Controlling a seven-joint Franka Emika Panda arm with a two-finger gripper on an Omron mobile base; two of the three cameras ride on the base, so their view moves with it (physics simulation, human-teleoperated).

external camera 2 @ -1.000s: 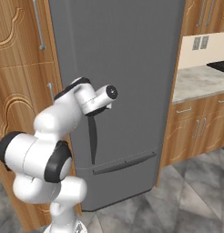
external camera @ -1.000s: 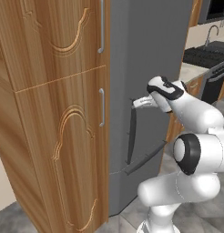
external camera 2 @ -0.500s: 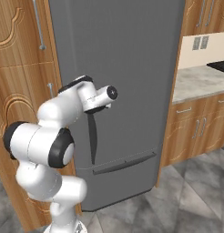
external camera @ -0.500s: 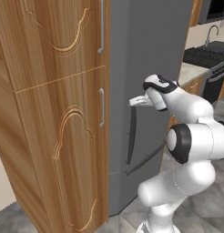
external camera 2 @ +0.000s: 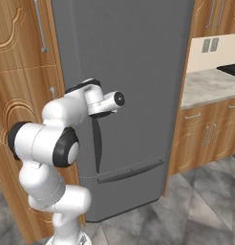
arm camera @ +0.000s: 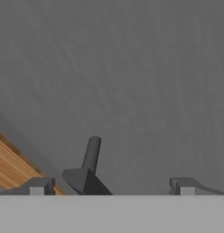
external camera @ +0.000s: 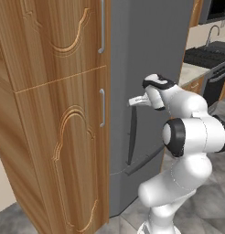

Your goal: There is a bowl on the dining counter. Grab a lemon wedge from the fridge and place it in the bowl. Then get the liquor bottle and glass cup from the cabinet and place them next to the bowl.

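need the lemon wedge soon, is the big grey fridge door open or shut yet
Shut. The grey fridge door sits flush with the wooden cabinet, nothing inside showing; the open gripper is at its dark vertical handle.

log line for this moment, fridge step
stage: reaching fridge door | gripper: open, at top of fridge door handle, not closed on it | fridge: door shut

So the fridge sits between a tall wooden cabinet on its left and a lower counter with cabinet doors underneath on its right, and there's a stove further back along that right side. The fridge's vertical door handle runs down the door near the edge next to the tall cabinet, with a horizontal drawer handle below it. The arm stands in front of the fridge with its gripper right at the top end of that vertical handle, fingers on either side of it in the hand view.
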